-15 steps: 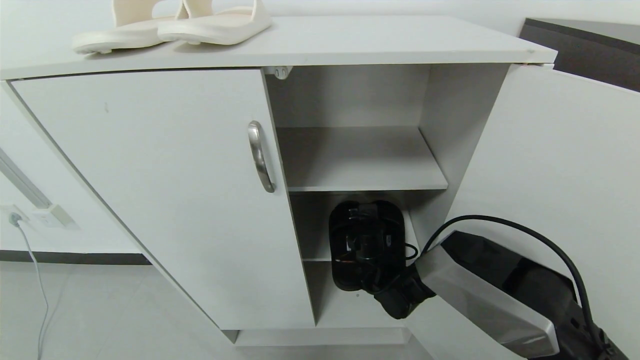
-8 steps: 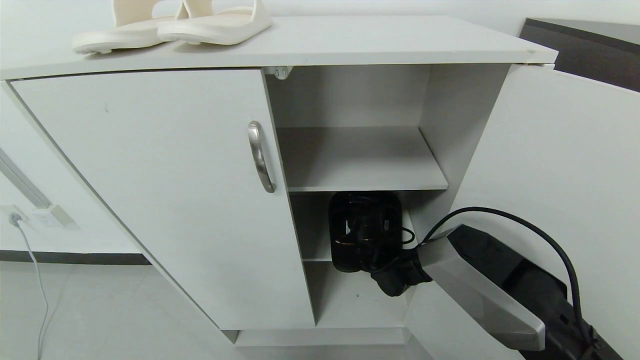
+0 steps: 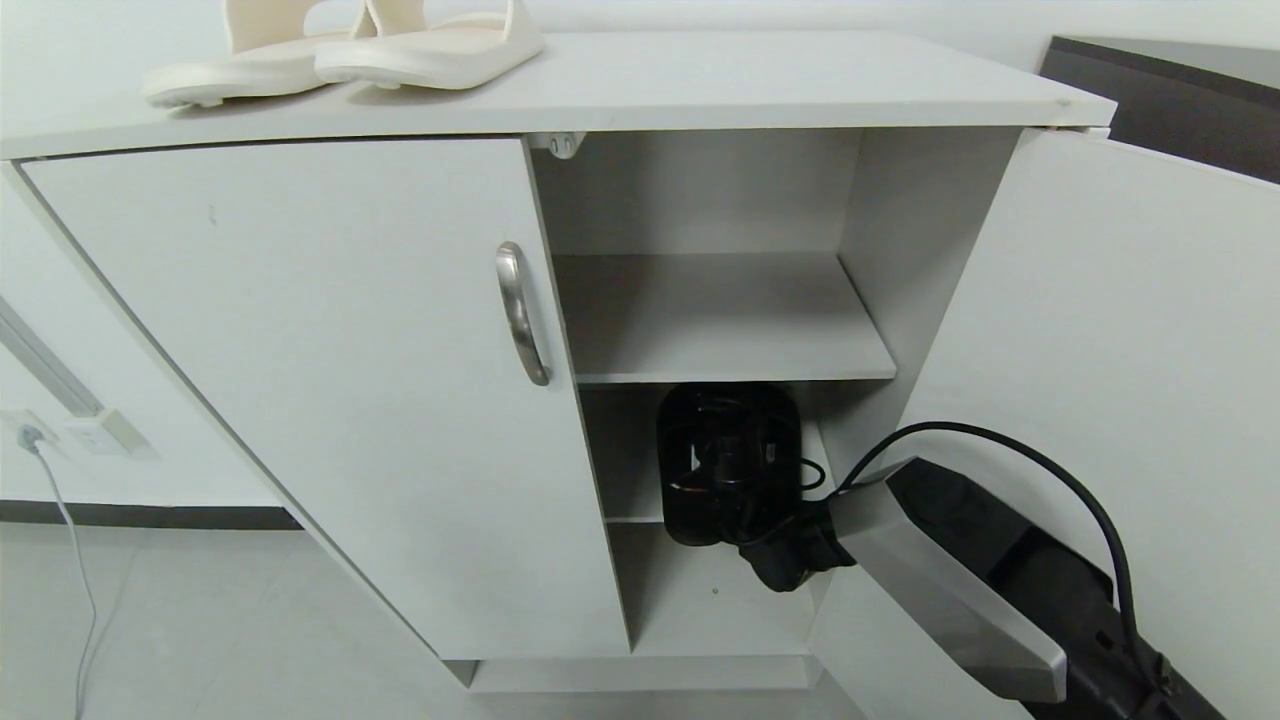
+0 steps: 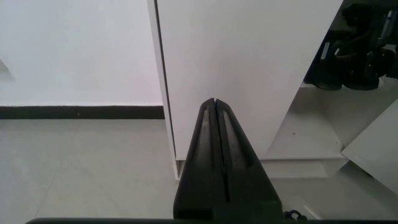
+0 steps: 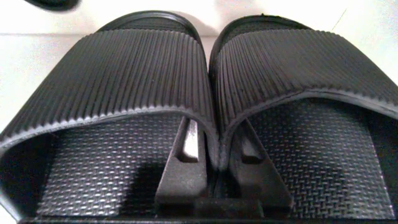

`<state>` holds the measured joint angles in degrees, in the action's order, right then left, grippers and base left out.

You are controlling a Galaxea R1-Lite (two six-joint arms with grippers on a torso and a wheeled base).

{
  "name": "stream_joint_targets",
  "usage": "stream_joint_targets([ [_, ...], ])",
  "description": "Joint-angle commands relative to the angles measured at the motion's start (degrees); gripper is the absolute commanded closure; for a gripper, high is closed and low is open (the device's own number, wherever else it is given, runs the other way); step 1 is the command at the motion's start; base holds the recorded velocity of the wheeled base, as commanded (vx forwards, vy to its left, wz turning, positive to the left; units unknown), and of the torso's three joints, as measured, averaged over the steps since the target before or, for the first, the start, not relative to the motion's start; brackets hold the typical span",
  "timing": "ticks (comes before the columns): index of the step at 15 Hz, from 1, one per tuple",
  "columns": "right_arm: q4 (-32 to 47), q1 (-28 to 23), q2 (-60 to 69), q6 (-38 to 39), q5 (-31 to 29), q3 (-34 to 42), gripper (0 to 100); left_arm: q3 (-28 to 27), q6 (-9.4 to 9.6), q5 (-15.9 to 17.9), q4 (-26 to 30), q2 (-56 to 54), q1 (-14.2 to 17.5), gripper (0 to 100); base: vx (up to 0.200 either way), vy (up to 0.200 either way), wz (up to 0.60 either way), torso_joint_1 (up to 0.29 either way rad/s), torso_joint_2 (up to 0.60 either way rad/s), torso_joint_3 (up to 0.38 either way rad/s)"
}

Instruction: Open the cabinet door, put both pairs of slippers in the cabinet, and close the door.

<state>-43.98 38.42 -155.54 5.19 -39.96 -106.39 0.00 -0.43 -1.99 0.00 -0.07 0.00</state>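
White cabinet [image 3: 300, 350] on apparently tiled floor [image 3: 200, 620].

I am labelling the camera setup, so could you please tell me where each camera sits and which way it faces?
Head view: on the head, facing forward and down at the cabinet, cream slippers on top; the right arm shows.
Left wrist view: on the left wrist, facing past its shut left pincer at the closed left door.
Right wrist view: on the right wrist, facing the black slippers pinched in the right pincer.
Shared: all three show the black slippers.
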Motion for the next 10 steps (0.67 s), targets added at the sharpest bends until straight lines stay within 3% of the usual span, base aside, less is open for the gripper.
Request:
stream_joint_targets([
  [1,-0.05,-0.19,-0.64,-0.01,-0.03,-0.05,100,0.00,-0.01,-0.03,0.00,0.07,0.00,100,0.000,0.000,0.00,0.000,0.00,0.000],
  [3,-0.05,-0.28,-0.91,0.08,-0.03,-0.14,100,0.00,-0.01,-0.03,0.00,0.07,0.00,100,0.000,0.000,0.00,0.000,0.00,0.000],
  [4,-0.05,-0.28,-0.99,0.08,-0.03,-0.14,0,0.00,-0.01,-0.03,0.00,0.07,0.00,100,0.000,0.000,0.00,0.000,0.00,0.000],
  [10,-0.75,0.69,0.76,-0.01,-0.12,2.59,0,0.00,-0.01,-0.03,0.00,0.07,0.00,100,0.000,0.000,0.00,0.000,0.00,0.000],
])
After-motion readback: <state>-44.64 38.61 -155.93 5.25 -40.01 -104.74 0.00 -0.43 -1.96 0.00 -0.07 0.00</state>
